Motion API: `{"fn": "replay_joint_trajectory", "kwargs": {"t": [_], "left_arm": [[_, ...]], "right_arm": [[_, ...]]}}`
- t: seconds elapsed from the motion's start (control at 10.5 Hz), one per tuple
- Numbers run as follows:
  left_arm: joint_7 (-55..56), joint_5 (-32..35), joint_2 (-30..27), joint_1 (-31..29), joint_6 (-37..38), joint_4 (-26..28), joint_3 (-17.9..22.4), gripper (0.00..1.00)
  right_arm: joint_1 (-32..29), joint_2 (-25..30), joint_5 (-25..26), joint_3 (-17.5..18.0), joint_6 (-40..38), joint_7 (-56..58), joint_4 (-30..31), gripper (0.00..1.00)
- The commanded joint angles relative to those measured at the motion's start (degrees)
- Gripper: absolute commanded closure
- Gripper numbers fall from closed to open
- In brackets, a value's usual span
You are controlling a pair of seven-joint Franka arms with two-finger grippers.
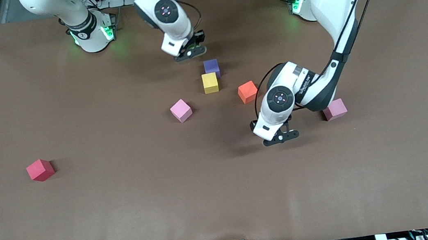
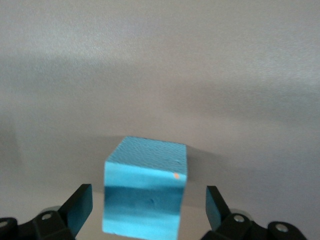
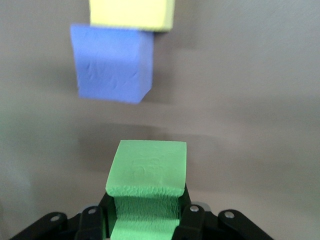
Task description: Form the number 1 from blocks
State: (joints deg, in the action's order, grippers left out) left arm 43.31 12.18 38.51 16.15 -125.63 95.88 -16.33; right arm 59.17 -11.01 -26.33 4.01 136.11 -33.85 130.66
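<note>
Green block (image 3: 147,172) clamped in right gripper (image 3: 146,216), just short of purple block (image 3: 112,62) and yellow block (image 3: 132,12); front view hides it. Light blue block (image 2: 145,187) sits between wide-open left gripper (image 2: 145,210) fingers, seen only in left wrist view.

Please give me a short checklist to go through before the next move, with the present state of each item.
1. Right claw grips the green block: ok, fingers shut on its sides.
2. Green block is over the table beside the purple block, apart from it: ok.
3. Purple block and yellow block form a straight line: not ok, they are slightly offset.
4. Left claw is open around the light blue block: ok, a finger on each side, gaps visible.
5. Light blue block is square to the left claw: not ok, slightly turned.
6. Orange block is free of both arms: ok.
</note>
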Motion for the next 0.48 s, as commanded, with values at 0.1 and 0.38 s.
{"fn": "replay_joint_trajectory", "kwargs": {"t": [0.1, 0.38], "left_arm": [[-3.6, 1.3, 1.9, -1.1, 0.3, -1.0, -0.6, 0.0], [-2.3, 0.5, 2.4, -0.9, -0.1, -1.1, -0.6, 1.0]], "right_arm": [[2.2, -5.3, -1.5, 0.5, 0.4, -4.8, -5.6, 0.5], [2.2, -9.3, -1.0, 0.4, 1.3, -4.8, -8.7, 0.5]]}}
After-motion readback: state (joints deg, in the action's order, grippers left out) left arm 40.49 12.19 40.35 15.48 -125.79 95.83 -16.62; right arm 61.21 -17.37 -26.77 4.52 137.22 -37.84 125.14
